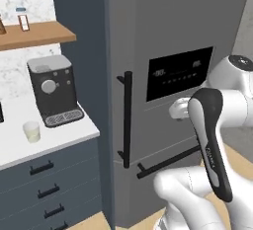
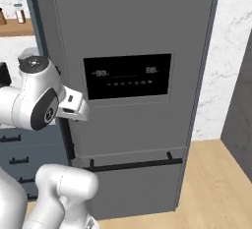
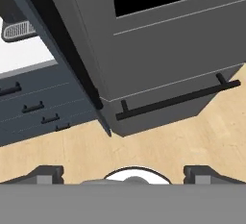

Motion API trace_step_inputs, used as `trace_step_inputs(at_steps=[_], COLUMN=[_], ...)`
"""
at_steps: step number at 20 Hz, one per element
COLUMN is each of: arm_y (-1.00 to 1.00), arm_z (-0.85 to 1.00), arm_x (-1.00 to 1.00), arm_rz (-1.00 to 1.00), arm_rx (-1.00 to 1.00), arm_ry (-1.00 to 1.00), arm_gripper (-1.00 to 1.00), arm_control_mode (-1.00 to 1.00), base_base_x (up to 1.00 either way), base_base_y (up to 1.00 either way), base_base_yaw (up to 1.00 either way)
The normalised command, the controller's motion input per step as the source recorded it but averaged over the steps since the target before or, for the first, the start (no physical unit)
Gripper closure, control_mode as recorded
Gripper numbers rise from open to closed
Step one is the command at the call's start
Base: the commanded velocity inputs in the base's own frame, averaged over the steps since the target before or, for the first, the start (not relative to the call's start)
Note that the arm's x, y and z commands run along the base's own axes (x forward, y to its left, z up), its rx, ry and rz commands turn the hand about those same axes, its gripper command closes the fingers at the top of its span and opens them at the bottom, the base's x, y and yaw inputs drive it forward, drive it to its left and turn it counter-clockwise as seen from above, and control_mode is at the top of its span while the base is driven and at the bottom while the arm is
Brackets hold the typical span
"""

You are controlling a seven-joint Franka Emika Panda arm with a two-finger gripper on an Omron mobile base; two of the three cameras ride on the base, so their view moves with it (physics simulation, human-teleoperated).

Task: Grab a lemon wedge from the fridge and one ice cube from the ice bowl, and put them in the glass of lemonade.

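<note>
Tall smooth grey fridge (image 2: 133, 36), matte, doors closed, long black bar handles (image 1: 127, 119); small clear glass of lemonade (image 1: 31, 132) near white counter's (image 1: 69, 134) front edge; two-finger gripper (image 3: 124, 174) jaws spread wide, empty.

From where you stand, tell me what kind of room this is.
Most likely a home kitchen: a tall grey fridge with bar handles, a coffee machine on a white counter beside a glass of lemonade, and blue-grey drawer cabinets below.

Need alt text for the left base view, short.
A closed grey fridge with a black display panel and vertical bar handle faces the robot's white arm. Left, a counter holds a coffee machine and the glass of lemonade.
</note>
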Motion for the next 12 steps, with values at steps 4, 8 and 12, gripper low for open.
trace_step_inputs(at_steps=[4, 8, 12], arm_y=[0.00, 0.00, 0.00], arm_z=[0.00, 0.00, 0.00], arm_x=[0.00, 0.00, 0.00], arm_rz=[0.00, 0.00, 0.00], arm_rx=[0.00, 0.00, 0.00], arm_ry=[0.00, 0.00, 0.00], arm_gripper=[-1.00, -1.00, -1.00], arm_control_mode=[1.00, 1.00, 1.00], base_base_x=[-0.45, -0.82, -0.76], base_base_y=[-0.01, -0.01, 0.19], base_base_yaw=[-0.15, -0.02, 0.00])
